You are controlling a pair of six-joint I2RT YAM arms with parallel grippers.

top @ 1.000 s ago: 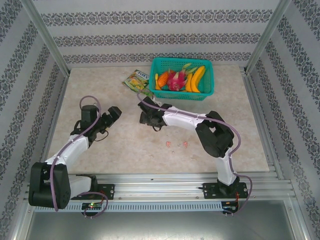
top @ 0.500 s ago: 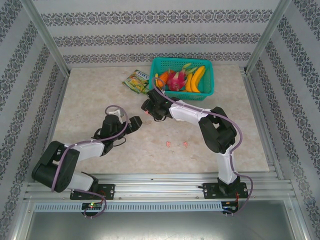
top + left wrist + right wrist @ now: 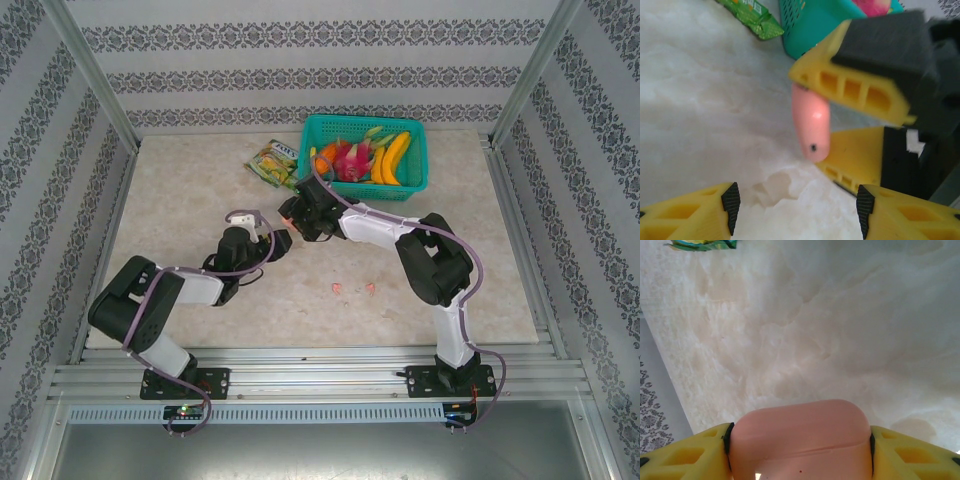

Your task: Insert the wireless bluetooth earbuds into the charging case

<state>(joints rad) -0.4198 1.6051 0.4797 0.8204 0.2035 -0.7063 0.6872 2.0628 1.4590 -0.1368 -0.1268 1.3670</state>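
Remote view of the bench: my right gripper (image 3: 295,215) is clamped on a pink, rounded plastic charging case (image 3: 800,437). The right wrist camera shows the case wedged between the two yellow fingers, its lid seam running across its face and no gap showing along it. The case hangs above the beige marble-patterned table (image 3: 200,190), near the table's middle.

My left gripper (image 3: 795,207) sits just beside the right one, pointing at the case. Its jaws stand apart with nothing between them, and bare tabletop shows between the black pads (image 3: 731,202). From the left wrist camera, the pink case pokes out end-on from the right gripper's yellow fingers (image 3: 855,90).

The two tiny pink-red earbud pieces (image 3: 337,289) that I can make out lie on the table nearer the arm bases, side by side with a small gap, well apart from both grippers and from the case.

At the far side stands a teal plastic basket (image 3: 418,182) filled with toy fruit, with a green foil snack packet (image 3: 270,165) lying just to its left.
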